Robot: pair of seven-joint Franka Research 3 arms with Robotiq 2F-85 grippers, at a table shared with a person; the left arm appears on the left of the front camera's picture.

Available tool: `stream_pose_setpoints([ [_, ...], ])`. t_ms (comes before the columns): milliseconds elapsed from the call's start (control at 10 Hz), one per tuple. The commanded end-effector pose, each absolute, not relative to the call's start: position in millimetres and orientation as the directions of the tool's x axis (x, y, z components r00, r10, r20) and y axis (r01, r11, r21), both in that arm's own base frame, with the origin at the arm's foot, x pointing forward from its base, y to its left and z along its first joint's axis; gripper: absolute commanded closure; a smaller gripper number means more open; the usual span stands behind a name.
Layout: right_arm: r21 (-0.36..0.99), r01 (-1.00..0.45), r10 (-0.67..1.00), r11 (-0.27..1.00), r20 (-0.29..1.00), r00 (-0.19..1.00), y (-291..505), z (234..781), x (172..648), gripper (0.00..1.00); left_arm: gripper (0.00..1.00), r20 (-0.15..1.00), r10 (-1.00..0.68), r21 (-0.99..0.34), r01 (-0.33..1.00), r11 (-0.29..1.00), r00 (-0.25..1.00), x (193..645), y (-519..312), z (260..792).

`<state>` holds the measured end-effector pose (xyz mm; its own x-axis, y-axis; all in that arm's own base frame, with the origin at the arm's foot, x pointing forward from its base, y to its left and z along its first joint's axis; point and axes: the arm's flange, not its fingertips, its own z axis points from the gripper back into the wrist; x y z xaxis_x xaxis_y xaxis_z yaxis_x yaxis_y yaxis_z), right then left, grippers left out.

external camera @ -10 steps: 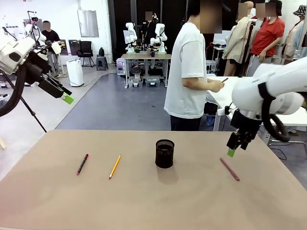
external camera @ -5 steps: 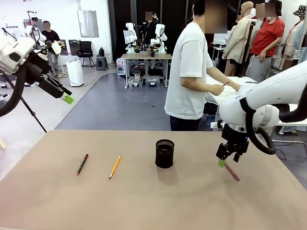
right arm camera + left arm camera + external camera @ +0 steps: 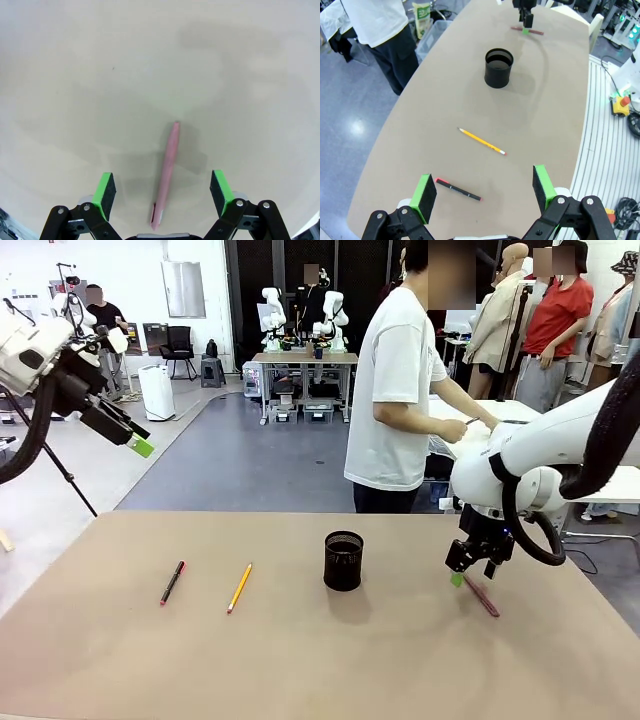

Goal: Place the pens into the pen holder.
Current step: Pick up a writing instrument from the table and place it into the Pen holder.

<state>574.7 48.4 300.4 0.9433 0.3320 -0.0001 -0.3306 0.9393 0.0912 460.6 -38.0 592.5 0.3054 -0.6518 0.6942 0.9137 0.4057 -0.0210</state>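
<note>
Front view, surface: a plain tan table (image 3: 300,660) with a matte top; the black wire-mesh pen holder (image 3: 343,560) stands upright near its middle.
Room: grey floor lies past the table's far edge. A person in a white T-shirt (image 3: 395,390) stands behind the pen holder, side-on, with hands over a white-covered table farther right. More people stand deeper in the room.
Red pen (image 3: 172,582): lies flat on the table, far to the left of the pen holder.
Pencil (image 3: 239,587): lies flat between the red pen and the pen holder, apart from both.
Pink pen (image 3: 480,594): lies flat to the right of the pen holder, well apart from it.
Right gripper (image 3: 470,573): hangs low over the far end of the pink pen, right of the pen holder. Its jaws are spread wide and grip nothing.
Right wrist view: the pink pen (image 3: 166,172) lies in the gap between the green pads (image 3: 105,189) and touches neither. Whether the fingertips reach the table cannot be told.
Left gripper (image 3: 130,435): is raised high, far left of the pen holder and beyond the table's edge. Its jaws are wide apart and empty.
Left wrist view: the red pen (image 3: 458,189) lies nearest the left gripper (image 3: 483,192), far below it. Next come the pencil (image 3: 481,141) and the pen holder (image 3: 498,67), with the pink pen (image 3: 527,31) beyond.
</note>
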Motion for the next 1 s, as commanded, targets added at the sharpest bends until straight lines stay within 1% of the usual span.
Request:
stream_pose_setpoints([
  [0, 0.033, -0.308, 0.308, 0.951, 0.016, 0.951, 48, 300, 586, 0.00, 0.00, 0.697, -0.651, -0.019, 0.915, 0.403, 0.301, 460, -38, 593],
  [500, -0.035, -0.294, 0.296, 0.955, 0.031, 0.955, 52, 291, 597, 0.00, 0.00, 0.697, -0.651, -0.019, 0.915, 0.403, 0.301, 460, -38, 593],
  [900, -0.037, -0.293, 0.295, 0.955, 0.037, 0.955, 61, 288, 597, 0.00, 0.00, 0.697, -0.651, -0.019, 0.915, 0.403, 0.301, 460, -38, 593],
])
